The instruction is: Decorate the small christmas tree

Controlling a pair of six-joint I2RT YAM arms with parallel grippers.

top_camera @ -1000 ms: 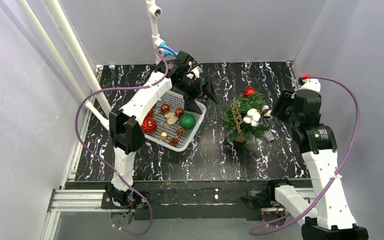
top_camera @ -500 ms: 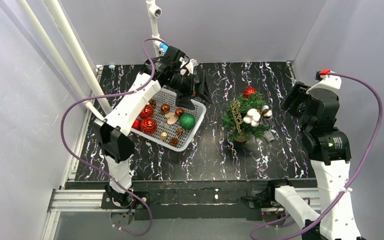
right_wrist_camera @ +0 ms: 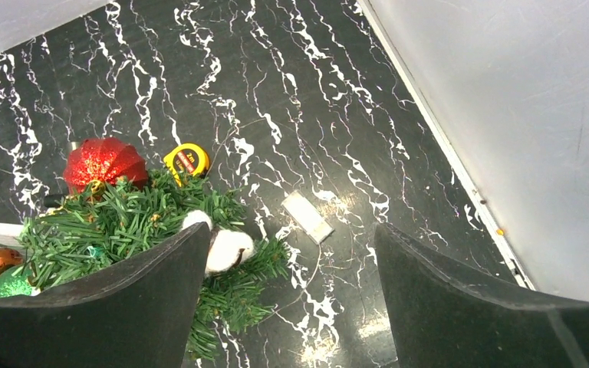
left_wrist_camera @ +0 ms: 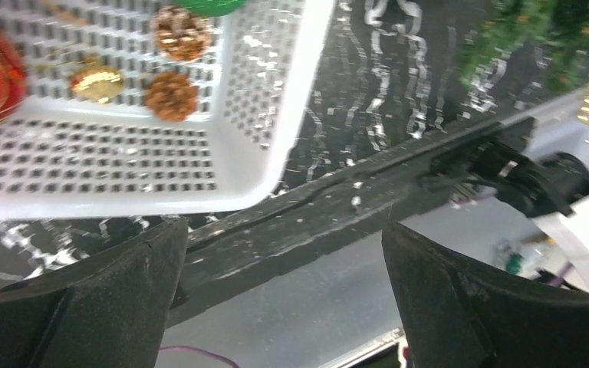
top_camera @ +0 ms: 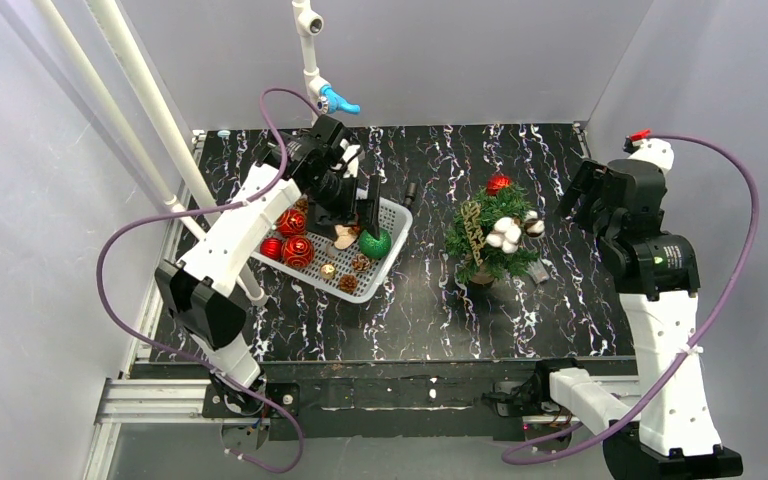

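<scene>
Free lane over bare tabletop (top_camera: 420,300) between white basket (top_camera: 390,262) and small christmas tree (top_camera: 490,245). Right of tree, small white flat piece (right_wrist_camera: 307,216) lying near. Above basket, left gripper (top_camera: 353,205).

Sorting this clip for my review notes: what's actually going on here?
Two robot arms are decorating the small christmas tree. The left tool hovers open and empty over the white basket of ornaments, close to the green ball. The right tool is raised to the right of the tree, also open and holding nothing. The tree already carries a red ball at its top, white cotton puffs and a gold ornament.
</scene>
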